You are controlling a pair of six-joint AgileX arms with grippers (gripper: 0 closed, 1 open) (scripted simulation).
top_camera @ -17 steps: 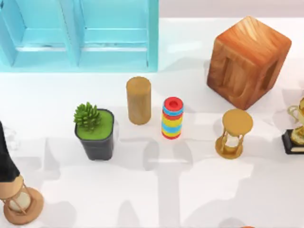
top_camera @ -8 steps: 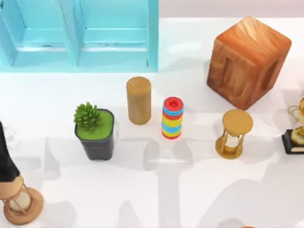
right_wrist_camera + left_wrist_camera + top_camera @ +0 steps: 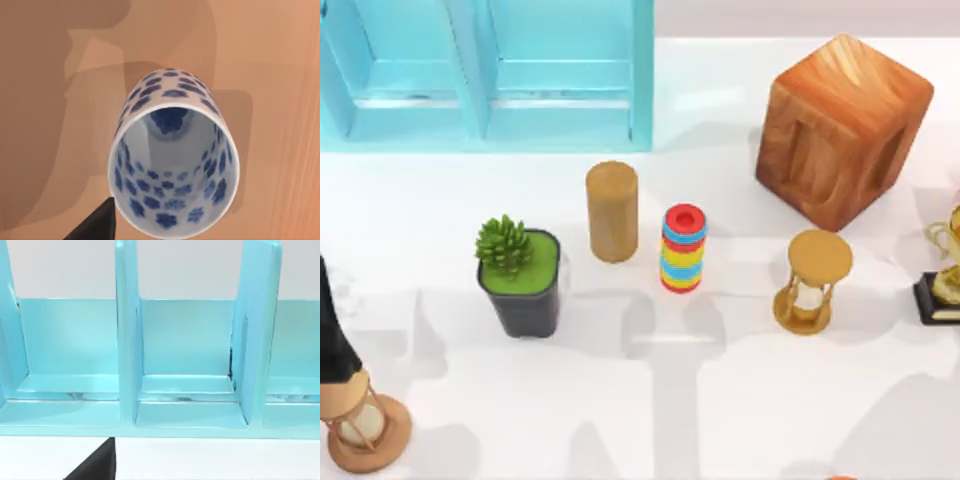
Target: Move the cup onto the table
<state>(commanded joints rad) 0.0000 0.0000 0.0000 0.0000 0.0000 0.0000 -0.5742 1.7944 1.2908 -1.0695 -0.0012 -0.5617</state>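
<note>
The cup [image 3: 172, 160], white with blue speckles, is seen from above in the right wrist view, its mouth open toward the camera. It stands upright on a brown wooden surface [image 3: 40, 100]. A dark part of my right gripper [image 3: 95, 225] shows beside the cup's rim, a little apart from it. The glossy white table [image 3: 720, 400] lies under the objects in the top view. My left arm [image 3: 332, 330] is parked at the table's left edge. A dark piece of my left gripper [image 3: 95, 467] faces the light-blue cabinet [image 3: 190, 355].
The light-blue cabinet [image 3: 490, 70] stands at the back left and a large wooden block [image 3: 842, 125] at the back right. Mid-table are a potted plant [image 3: 520, 270], a wooden cylinder [image 3: 612, 212], a ring stack [image 3: 683, 248] and an hourglass [image 3: 812, 282]. A second hourglass [image 3: 365, 430] stands front left, a trophy [image 3: 945, 270] at the right edge.
The shadow on the table at the front right has shifted a little. No object in the top view has moved, and the left arm has stayed in place.
</note>
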